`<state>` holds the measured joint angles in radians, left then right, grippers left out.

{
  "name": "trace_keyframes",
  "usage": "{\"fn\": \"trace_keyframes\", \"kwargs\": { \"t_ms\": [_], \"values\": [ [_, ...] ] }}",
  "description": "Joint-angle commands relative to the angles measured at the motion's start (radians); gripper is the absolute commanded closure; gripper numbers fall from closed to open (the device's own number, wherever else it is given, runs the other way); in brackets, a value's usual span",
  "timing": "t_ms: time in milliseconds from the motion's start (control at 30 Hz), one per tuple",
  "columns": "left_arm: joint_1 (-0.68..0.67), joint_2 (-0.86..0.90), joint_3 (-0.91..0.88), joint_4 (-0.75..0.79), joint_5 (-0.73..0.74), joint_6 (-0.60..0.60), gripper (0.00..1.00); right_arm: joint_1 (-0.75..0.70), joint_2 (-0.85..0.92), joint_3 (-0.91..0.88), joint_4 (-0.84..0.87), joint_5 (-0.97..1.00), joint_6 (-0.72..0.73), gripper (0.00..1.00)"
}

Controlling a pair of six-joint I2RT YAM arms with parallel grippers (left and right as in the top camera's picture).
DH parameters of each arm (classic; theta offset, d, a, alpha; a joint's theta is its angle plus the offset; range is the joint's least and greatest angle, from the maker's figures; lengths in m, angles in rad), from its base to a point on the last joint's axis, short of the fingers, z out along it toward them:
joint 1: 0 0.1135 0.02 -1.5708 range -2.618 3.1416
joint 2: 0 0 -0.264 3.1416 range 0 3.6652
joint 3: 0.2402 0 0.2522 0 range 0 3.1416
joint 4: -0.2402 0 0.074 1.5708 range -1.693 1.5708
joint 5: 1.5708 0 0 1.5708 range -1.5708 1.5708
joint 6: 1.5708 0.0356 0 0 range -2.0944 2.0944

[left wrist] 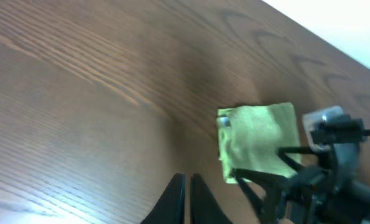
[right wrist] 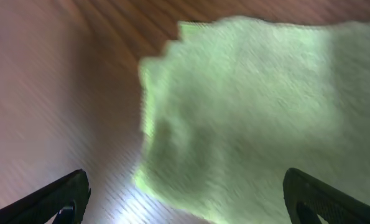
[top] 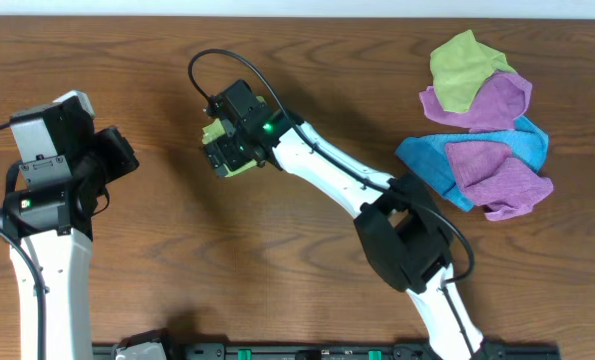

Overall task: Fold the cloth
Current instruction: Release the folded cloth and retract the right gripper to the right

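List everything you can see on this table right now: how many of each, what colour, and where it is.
lime-green cloth: one, bright lime green, folded small, left of the table's centre
olive-green cloth: one, dull yellow-green, top of the pile at the far right
purple cloths: apparently two, purple, in the same pile
blue cloth: one, blue, partly under the purple ones
table: one, dark brown wood
left gripper: one, black, shut, over bare wood at the left
right gripper: one, black, open, above the lime-green cloth
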<state>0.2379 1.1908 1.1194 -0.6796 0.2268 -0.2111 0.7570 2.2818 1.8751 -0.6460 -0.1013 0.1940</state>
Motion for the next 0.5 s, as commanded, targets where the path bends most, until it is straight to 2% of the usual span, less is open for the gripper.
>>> {"fn": "trace_keyframes", "kwargs": {
  "t_ms": [0, 33, 133, 167, 200, 367, 467],
  "values": [
    [0.004, 0.05, -0.037, 0.011, -0.011, 0.051, 0.7, -0.05, -0.093, 0.085, -0.1, 0.207, -0.006, 0.01],
    [0.004, 0.069, -0.047, 0.019, 0.034, 0.071, 0.69, -0.067, -0.121, 0.105, -0.149, 0.269, -0.008, 0.01],
    [0.004, 0.13, -0.055, 0.038, 0.187, 0.103, 0.54, -0.121, -0.205, 0.136, -0.256, 0.337, -0.008, 0.01],
    [0.004, 0.15, -0.055, 0.045, 0.233, 0.103, 0.37, -0.141, -0.235, 0.138, -0.283, 0.336, -0.008, 0.01],
    [0.004, 0.18, -0.055, 0.056, 0.295, 0.103, 0.33, -0.171, -0.283, 0.139, -0.323, 0.33, -0.008, 0.01],
    [0.001, 0.307, -0.055, 0.089, 0.473, 0.123, 0.3, -0.274, -0.463, 0.138, -0.514, 0.354, 0.082, 0.01],
    [-0.025, 0.363, -0.055, 0.108, 0.456, 0.136, 0.33, -0.275, -0.571, 0.132, -0.676, 0.424, 0.164, 0.01]
  ]
}}
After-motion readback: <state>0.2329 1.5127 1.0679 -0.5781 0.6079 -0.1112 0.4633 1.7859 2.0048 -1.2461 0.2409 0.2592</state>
